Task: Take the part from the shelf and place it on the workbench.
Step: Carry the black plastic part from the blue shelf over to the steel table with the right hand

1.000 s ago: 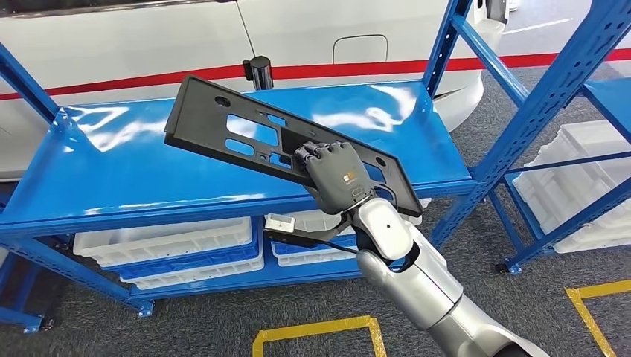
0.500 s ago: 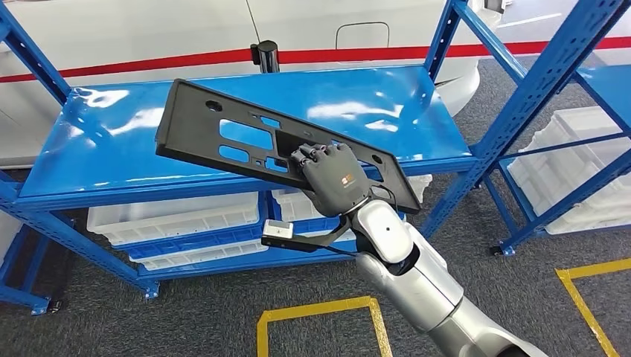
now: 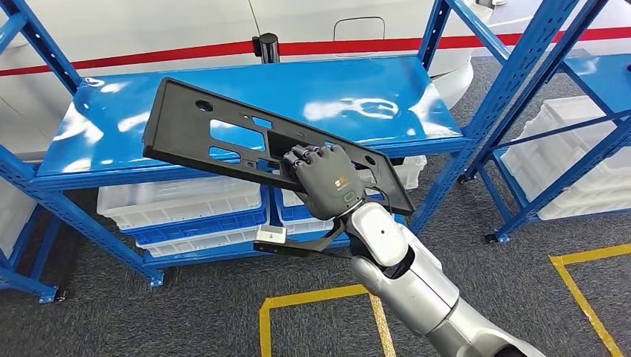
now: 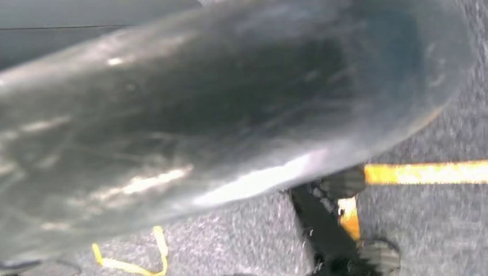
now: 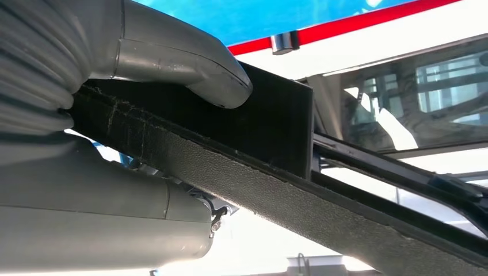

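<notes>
Starting at your left, the blue shelf (image 3: 97,152) carries nothing on its glossy top level; white bins (image 3: 182,204) sit on the level beneath. The black plastic panel (image 3: 193,134), a long flat part with cut-out slots, hangs tilted in the air above the shelf's front edge, clear of the surface. Your right robot hand (image 3: 327,182) grips it near its middle, fingers (image 3: 305,156) curled over the top face; the right wrist view shows the thumb (image 5: 190,69) clamped against the panel's edge. Yellow floor tape (image 3: 320,301) lies below. You cannot tell the left robot hand's state.
</notes>
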